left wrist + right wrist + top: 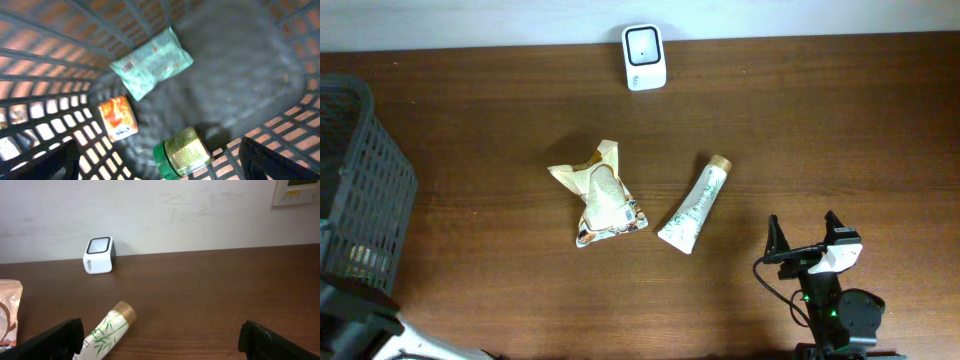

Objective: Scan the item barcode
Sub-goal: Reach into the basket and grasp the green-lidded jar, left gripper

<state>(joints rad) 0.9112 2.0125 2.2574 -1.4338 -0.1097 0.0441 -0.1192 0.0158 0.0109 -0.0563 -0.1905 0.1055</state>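
White scanner (pixel 644 57) is kept at the table (pixel 500 120) far edge for barcodes; left gripper (pixel 160 162) and right gripper (pixel 802 222) are held open, empty.

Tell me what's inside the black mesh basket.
In the black mesh basket: a pale green crinkly packet, a small orange pouch and a green round tub. Anything beneath them is covered.
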